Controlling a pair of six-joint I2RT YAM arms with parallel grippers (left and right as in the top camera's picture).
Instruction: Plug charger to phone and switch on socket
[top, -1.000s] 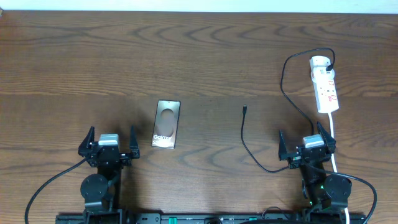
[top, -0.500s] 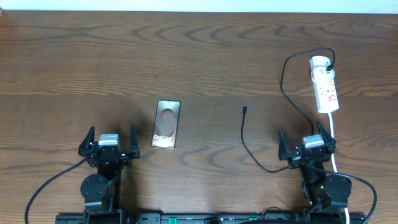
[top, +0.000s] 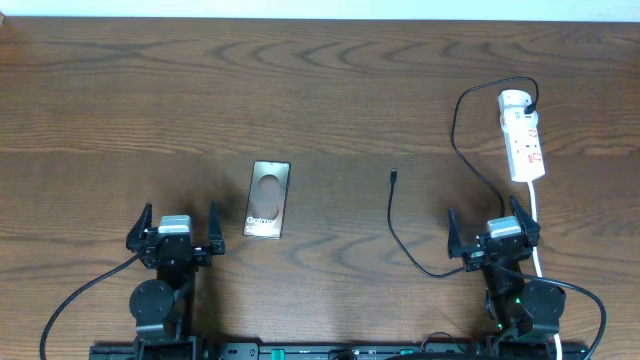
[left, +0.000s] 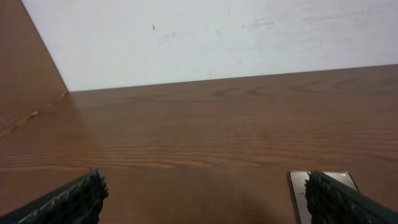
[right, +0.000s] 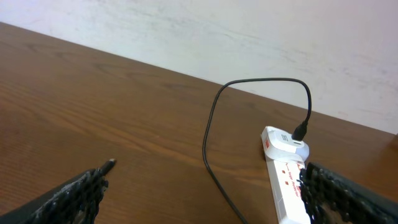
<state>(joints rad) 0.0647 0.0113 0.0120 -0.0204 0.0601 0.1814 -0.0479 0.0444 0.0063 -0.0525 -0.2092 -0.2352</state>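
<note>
The phone (top: 268, 199) lies flat on the table left of centre, its lettering toward the near edge; in the left wrist view its corner (left: 300, 186) shows behind the right finger. The charger cable (top: 400, 238) curls across the table, its plug tip (top: 394, 176) lying free right of the phone; the tip (right: 109, 163) also shows by the right gripper's left finger. The socket (top: 523, 136) is a white power strip at the far right, with the cable plugged into its far end (right: 292, 138). My left gripper (top: 174, 226) and right gripper (top: 492, 228) both stand open and empty near the front edge.
The socket's white cord (top: 537, 235) runs down past the right gripper. A white wall (left: 217, 37) rises behind the table's far edge. Bare wood lies between phone and plug tip.
</note>
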